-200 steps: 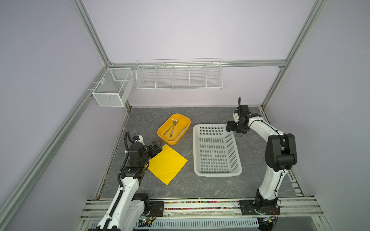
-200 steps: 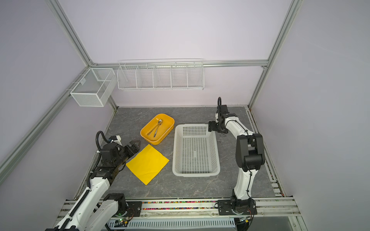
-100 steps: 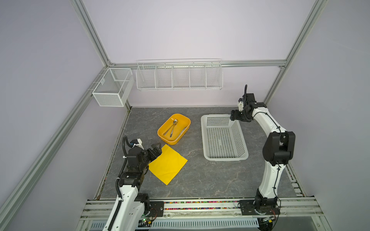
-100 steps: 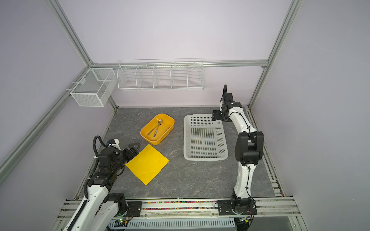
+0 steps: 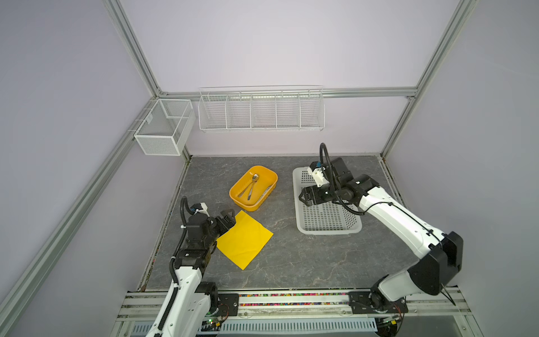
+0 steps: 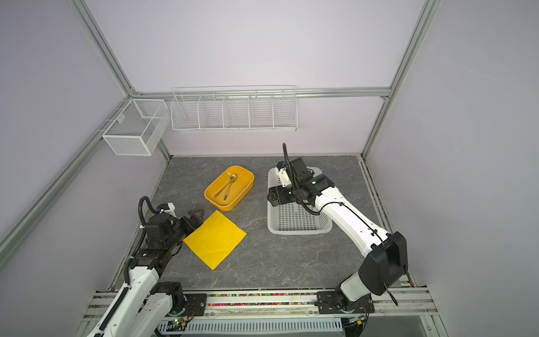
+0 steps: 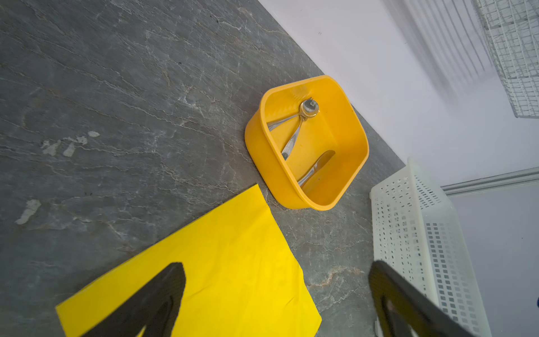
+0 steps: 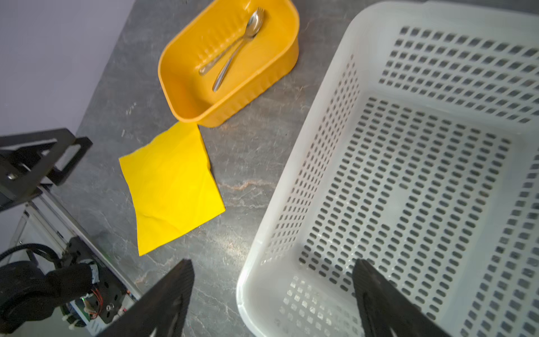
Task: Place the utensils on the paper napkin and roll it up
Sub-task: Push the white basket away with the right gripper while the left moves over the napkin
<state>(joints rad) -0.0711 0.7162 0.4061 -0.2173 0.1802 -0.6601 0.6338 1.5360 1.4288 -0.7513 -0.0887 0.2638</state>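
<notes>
R claw point(image 5: 302, 197) shoved white basket point(image 5: 329, 231) aside, now spread, empty. L claw point(image 5: 229, 218) spread by paper napkin point(image 5: 245, 239); utensils point(image 5: 250, 186) next.

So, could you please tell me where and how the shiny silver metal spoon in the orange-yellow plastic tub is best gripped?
Grip the shiny silver metal spoon by its slim handle near the free end, where it fans away from the second silver utensil's handle; their heads overlap. Come down from above, jaws across the handle: the orange-yellow plastic tub's walls likely block a sideways approach.
</notes>
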